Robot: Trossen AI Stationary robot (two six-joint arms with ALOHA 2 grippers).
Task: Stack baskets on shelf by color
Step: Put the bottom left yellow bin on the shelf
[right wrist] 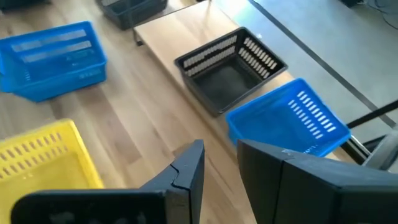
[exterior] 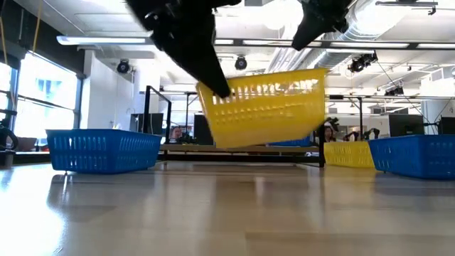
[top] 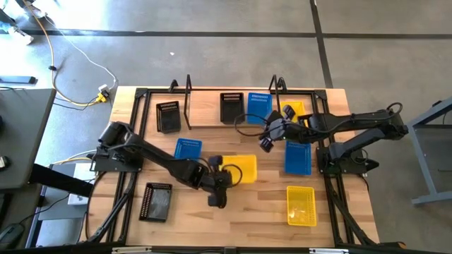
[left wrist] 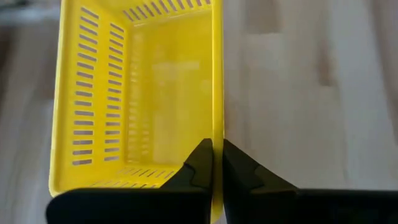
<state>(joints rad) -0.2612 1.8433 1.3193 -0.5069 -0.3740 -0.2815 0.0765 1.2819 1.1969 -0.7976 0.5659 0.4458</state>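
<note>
The left tool (top: 224, 174) is closed on the wall of a yellow basket (top: 241, 168) near the middle of the table (top: 240, 212); in its wrist view the two dark fingers (left wrist: 198, 167) pinch the basket's long side wall from either face; in the low view the basket (exterior: 264, 108) hangs tilted and clear of the table.

The right tool (top: 270, 135) hovers just in front of the shelf (top: 205, 113), beside a blue basket (top: 258, 107) and a black basket (top: 232, 107) that sit on the plank; its jaws stand partly open and hold nothing, as the wrist view shows with a gap between the fingers (right wrist: 189, 168).

On the shelf there is also a second black basket (top: 168, 116) toward the left end and a yellow one (top: 295, 111) toward the right, partly hidden by the arm.

On the table lie a blue basket (top: 187, 149) left of the held one, another blue basket (top: 297, 156) under the right arm, a yellow basket (top: 301, 205) near the front right, and a black basket (top: 157, 202) near the front left.

No brand, label or writing can be read on any basket, on the shelf or on the arms.
</note>
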